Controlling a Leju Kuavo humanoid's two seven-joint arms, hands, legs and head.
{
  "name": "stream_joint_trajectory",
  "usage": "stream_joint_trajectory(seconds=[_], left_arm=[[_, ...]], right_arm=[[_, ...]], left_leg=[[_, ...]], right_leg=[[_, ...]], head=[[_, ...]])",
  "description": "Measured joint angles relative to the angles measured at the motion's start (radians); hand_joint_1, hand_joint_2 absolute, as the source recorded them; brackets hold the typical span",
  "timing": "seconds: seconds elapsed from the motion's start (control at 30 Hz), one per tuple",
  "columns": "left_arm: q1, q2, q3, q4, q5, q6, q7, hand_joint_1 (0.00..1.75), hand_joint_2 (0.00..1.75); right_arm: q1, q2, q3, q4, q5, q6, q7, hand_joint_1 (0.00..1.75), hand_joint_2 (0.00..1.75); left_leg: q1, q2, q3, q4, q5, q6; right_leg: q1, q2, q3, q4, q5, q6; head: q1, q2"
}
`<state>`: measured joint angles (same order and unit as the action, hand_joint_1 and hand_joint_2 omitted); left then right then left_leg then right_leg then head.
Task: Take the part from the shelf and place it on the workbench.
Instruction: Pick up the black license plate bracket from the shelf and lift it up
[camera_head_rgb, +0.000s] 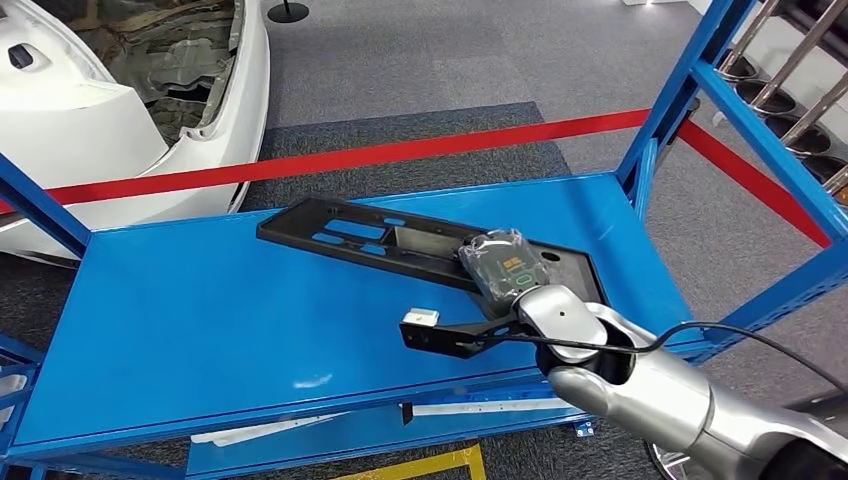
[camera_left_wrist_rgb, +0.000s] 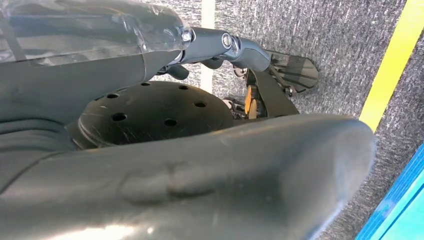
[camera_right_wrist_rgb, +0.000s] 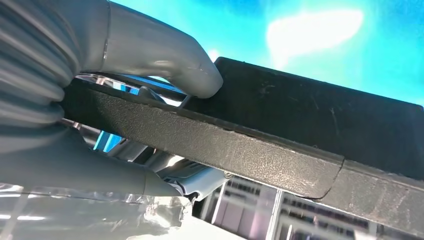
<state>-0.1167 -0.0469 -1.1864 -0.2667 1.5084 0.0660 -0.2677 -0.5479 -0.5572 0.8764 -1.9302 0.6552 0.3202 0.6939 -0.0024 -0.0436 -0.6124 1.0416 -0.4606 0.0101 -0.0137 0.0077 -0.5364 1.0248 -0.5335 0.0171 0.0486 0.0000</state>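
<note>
One white car body stands at the far left on the grey carpet, behind one red barrier tape that runs across the floor and bends at the blue upright on the right. One blue shelf fills the middle of the head view, one part held above its flat deck — a long black plastic panel with slotted cut-outs, aslant, its far end toward the car and its near end under the robot's wrist. A row of metal rods stands at the far right beyond the shelf frame.

One silver arm comes in from the lower right, bent at the elbow, with a black cable looping over it. Its right hand, wrapped in clear film, lies over the near end of the part. In the right wrist view the right hand is clamped on the part's edge — the grey thumb pressed on one face, the fingers curled under the other.

The left hand hangs over grey carpet beside a yellow floor line; whether its fingers are apart or together cannot be told.
</note>
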Motion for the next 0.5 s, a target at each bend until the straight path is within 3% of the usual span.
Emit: stream_joint_trajectory(seconds=[0.4, 0.5], left_arm=[[0.001, 0.0, 0.0, 0.001, 0.0, -0.003, -0.009, 0.0, 0.0], [0.001, 0.0, 0.0, 0.001, 0.0, -0.002, -0.011, 0.0, 0.0]], right_arm=[[-0.026, -0.024, 0.001, -0.033, 0.027, -0.049, -0.01, 1.75, 1.75], [-0.022, -0.028, -0.002, -0.034, 0.036, -0.116, -0.036, 1.75, 1.75]], left_leg=[[0.0, 0.0, 0.0, 0.0, 0.0, 0.0], [0.0, 0.0, -0.001, 0.0, 0.0, 0.0]], right_leg=[[0.0, 0.0, -0.001, 0.0, 0.0, 0.0], [0.0, 0.0, -0.001, 0.0, 0.0, 0.0]], head=[[0.0, 0.0], [0.0, 0.0]])
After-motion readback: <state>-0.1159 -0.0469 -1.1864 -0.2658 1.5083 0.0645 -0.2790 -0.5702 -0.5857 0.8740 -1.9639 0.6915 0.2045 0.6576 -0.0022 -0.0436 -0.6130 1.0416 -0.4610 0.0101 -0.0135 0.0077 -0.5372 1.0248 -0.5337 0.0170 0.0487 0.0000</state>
